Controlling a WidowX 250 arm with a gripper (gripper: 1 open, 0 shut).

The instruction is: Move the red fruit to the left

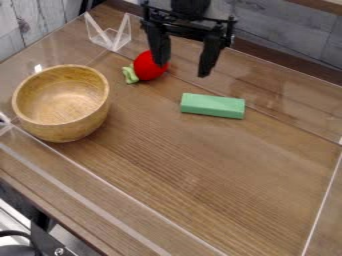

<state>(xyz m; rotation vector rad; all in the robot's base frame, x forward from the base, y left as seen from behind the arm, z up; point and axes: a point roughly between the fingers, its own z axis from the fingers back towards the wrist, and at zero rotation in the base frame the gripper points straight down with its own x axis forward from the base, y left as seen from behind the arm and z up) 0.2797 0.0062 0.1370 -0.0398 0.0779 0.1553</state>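
Note:
The red fruit is a small round red toy with a green leafy end pointing left. It lies on the wooden table near the back, right of the wooden bowl. My gripper hangs open just right of the fruit. Its left finger stands close beside the fruit, partly in front of it. Its right finger is well clear. Nothing is held between the fingers.
A wooden bowl sits at the left. A flat green block lies right of the fruit. A clear stand is at the back left. Clear walls edge the table.

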